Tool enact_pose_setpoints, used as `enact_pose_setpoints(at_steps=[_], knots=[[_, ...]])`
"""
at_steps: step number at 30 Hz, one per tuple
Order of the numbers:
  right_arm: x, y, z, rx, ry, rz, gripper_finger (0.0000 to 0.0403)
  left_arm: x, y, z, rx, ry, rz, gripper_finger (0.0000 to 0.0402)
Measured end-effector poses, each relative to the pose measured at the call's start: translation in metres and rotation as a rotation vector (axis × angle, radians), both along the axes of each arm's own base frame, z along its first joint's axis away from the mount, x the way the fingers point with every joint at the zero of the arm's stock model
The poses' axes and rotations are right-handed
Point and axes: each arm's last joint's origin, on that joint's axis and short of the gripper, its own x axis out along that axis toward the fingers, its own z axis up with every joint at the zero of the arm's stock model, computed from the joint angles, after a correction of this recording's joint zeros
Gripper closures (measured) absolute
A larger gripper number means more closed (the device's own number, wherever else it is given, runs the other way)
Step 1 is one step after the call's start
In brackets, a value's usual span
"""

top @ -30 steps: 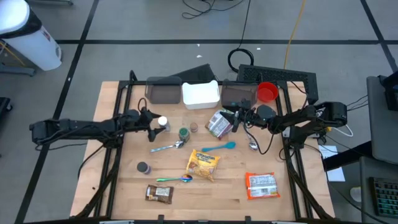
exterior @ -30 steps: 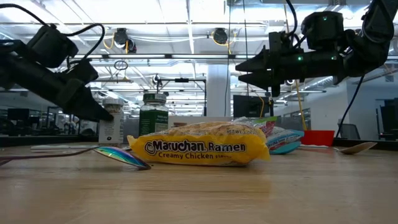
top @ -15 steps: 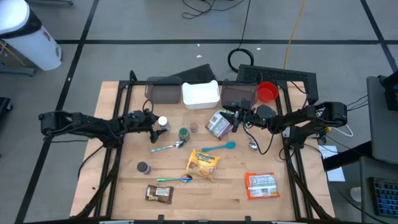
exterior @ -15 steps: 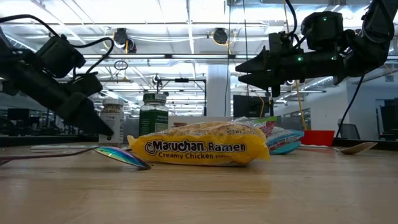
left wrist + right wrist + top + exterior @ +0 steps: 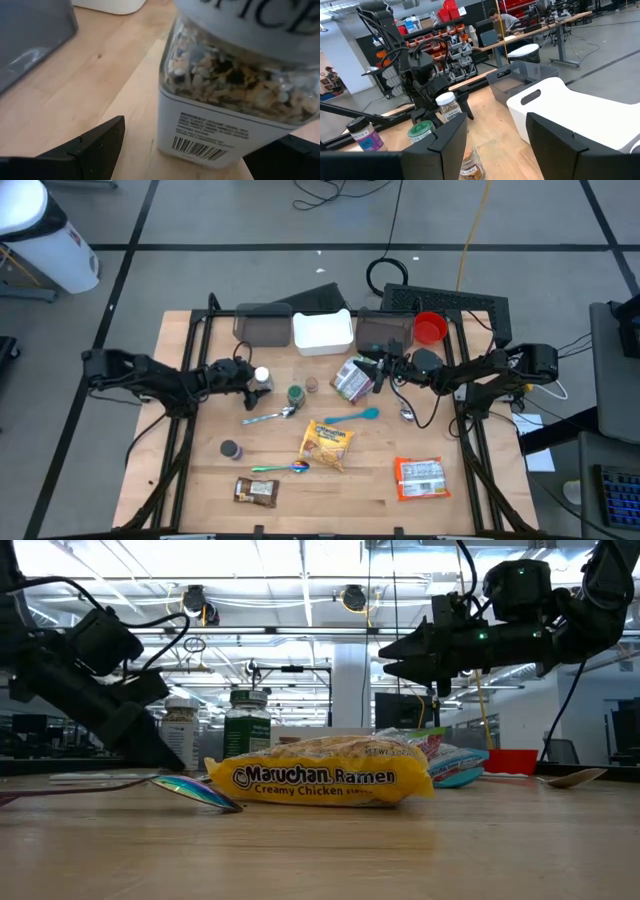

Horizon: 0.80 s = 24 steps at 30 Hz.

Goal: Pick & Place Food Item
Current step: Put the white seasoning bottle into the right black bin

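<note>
From above, the left gripper point(image 5: 250, 377) was on the left part of the wooden surface point(image 5: 200, 470), with its jaws open on both sides of the clear square spice jar with a white lid point(image 5: 262, 377), which stood upright just to the left of the green-lidded jar point(image 5: 296, 394). The right gripper point(image 5: 372, 373) hung by the speckled snack bag point(image 5: 351, 379), in front of the dark grey bin point(image 5: 383, 333), and its jaws were parted and held nothing. In the low view, the yellow ramen packet point(image 5: 320, 778) lay flat in the middle of the surface, and the left gripper point(image 5: 160, 740) was low beside the spice jar point(image 5: 180, 735), while the right gripper point(image 5: 385, 653) stayed up in the air. In the left wrist view, the spice jar point(image 5: 235, 100) stood between the two dark fingers point(image 5: 97, 145), and I could not tell if they touched it. In the right wrist view, the white bin point(image 5: 580, 115) was near and the spice jar point(image 5: 449, 106) farther away.
</note>
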Motion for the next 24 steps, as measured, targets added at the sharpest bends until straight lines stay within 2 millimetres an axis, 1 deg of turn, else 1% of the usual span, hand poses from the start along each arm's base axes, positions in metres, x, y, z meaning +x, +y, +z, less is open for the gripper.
enact_pose_setpoints(at_steps=[12, 24], knots=[[0.0000, 0.0000, 0.0000, -0.007, 0.002, 0.000, 0.0206, 0.0021, 0.0010, -0.0056, -0.001, 0.014, 0.006, 0.0036], [0.0000, -0.0001, 0.0000, -0.008, 0.002, -0.001, 0.0206, 0.0030, 0.0024, -0.0035, 0.042, 0.001, 0.020, 0.0037]])
